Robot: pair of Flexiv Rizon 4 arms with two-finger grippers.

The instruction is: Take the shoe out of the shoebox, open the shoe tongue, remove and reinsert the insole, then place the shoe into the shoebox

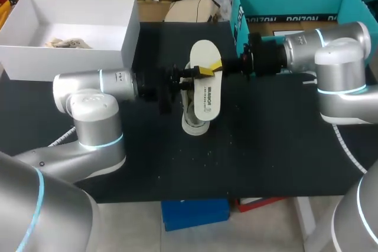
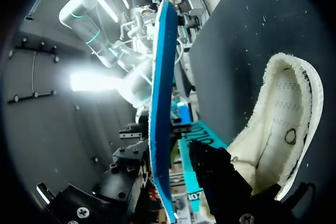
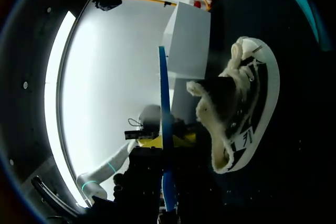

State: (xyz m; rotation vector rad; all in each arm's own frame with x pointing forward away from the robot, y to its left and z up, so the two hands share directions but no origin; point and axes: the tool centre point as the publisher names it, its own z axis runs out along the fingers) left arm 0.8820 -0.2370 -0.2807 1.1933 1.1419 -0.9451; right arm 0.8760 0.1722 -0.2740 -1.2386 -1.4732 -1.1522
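A white insole (image 1: pixel 205 92) with a blue underside is held roughly flat above the cream, fleece-lined shoe (image 1: pixel 190 123) at the middle of the black table. My right gripper (image 1: pixel 211 68) is shut on the insole's far part, its yellow tips pinching the thin edge (image 3: pixel 164 93). My left gripper (image 1: pixel 182 78) comes in from the other side. In the left wrist view the insole (image 2: pixel 160 77) runs between its fingers (image 2: pixel 210 171) with a gap still showing, so it is open. The shoe (image 2: pixel 283 124) stands on its sole beside that gripper, opening up; it also shows in the right wrist view (image 3: pixel 236 124).
A white shoebox (image 1: pixel 127 39) with crumpled paper inside stands at the back left. A teal box (image 1: pixel 239 10) stands at the back right, behind my right arm. Both arms stretch level over the table's middle.
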